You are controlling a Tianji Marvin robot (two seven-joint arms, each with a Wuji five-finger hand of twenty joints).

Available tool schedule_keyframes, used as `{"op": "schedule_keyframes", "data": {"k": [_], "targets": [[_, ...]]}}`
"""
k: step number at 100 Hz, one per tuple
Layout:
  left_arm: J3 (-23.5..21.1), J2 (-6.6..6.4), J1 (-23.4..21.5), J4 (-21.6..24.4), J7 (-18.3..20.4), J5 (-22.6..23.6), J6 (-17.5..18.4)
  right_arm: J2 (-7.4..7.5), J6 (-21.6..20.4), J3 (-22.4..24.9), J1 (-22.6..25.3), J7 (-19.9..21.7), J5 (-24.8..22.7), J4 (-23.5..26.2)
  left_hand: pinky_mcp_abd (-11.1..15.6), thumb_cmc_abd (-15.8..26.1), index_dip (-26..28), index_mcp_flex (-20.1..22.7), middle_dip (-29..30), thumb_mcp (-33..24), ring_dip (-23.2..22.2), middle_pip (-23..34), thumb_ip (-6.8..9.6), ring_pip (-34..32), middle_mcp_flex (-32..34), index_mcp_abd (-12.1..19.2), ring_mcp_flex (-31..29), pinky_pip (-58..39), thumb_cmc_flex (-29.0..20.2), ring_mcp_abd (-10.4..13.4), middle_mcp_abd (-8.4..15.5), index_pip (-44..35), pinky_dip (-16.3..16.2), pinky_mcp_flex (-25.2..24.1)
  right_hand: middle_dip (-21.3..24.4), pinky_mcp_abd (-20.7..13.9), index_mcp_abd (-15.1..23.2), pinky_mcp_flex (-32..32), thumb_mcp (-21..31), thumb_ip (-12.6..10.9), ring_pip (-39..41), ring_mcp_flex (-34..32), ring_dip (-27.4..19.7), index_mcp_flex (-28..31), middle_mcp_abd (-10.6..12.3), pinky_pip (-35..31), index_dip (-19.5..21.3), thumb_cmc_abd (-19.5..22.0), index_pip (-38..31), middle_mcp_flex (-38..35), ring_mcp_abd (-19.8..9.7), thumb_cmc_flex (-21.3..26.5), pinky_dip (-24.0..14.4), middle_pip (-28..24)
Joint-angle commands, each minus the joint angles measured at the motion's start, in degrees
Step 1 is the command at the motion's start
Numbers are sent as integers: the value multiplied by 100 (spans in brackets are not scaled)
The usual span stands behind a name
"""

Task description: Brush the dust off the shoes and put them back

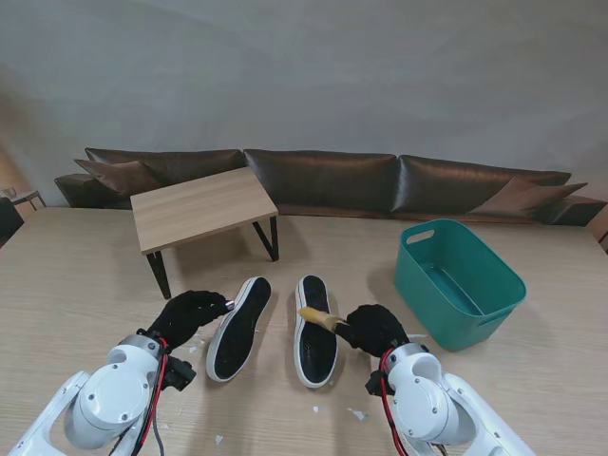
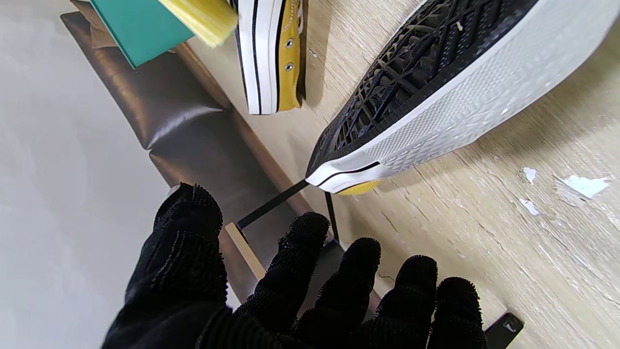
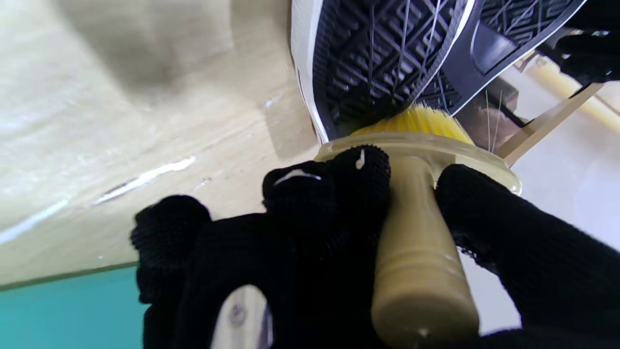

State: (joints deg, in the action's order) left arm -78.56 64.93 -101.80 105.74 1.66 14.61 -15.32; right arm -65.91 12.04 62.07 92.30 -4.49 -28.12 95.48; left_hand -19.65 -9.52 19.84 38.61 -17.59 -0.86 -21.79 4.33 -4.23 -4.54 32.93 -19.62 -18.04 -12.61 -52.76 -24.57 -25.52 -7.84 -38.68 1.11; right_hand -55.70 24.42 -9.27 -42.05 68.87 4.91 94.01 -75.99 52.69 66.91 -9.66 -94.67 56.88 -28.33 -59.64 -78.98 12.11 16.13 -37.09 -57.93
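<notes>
Stand view: unbranded shoes, brush

Two shoes, left shoe and right shoe, lie soles-up side by side on the table; bin to their right, small bench behind-left.

Soft, even light is falling on the pale wood-grain desk, casting faint shadows; white scuffs are streaking it in the right wrist view, where close objects are blurring.

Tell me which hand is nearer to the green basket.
Right. The right hand, holding the brush, sits just left of the green basket; the left hand lies beyond both shoes.
</notes>
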Motion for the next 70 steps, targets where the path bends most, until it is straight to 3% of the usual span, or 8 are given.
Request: {"op": "schedule_keyframes", "data": {"k": [1,40,70], "targets": [[-1,14,-11,3,110,-11,-6,90,-108,38,201,124,-17,104,18,192,12,108,3,146,-21,-5,256,-26,36,-13,58,167,-199,-111,-55,13,-49,-58,-13,181,-493,-2205,497,-117,23,111,-6,624,-129,-83,135,161,-250,-350,-466,389,-108,-11],[-14,14,-27,7,102,-3,26,238,-816,701,987,593,86,594,14,191,11,109,2,146,-23,-2,257,-32,44,-6,45,165,-203,-117,-54,14,-51,-53,-26,175,-493,-2206,506,-123,33,111,-6,625,-129,-83,137,155,-249,-355,-464,394,-106,-17],[-16,16,-37,13,90,0,25,221,-754,920,1196,622,277,1098,19,192,12,113,1,146,-23,-3,256,-29,43,-10,51,165,-202,-110,-55,12,-51,-53,-19,183,-507,-2210,518,-119,55,113,3,632,-156,-107,131,143,-251,-354,-449,420,-112,-27]]}}
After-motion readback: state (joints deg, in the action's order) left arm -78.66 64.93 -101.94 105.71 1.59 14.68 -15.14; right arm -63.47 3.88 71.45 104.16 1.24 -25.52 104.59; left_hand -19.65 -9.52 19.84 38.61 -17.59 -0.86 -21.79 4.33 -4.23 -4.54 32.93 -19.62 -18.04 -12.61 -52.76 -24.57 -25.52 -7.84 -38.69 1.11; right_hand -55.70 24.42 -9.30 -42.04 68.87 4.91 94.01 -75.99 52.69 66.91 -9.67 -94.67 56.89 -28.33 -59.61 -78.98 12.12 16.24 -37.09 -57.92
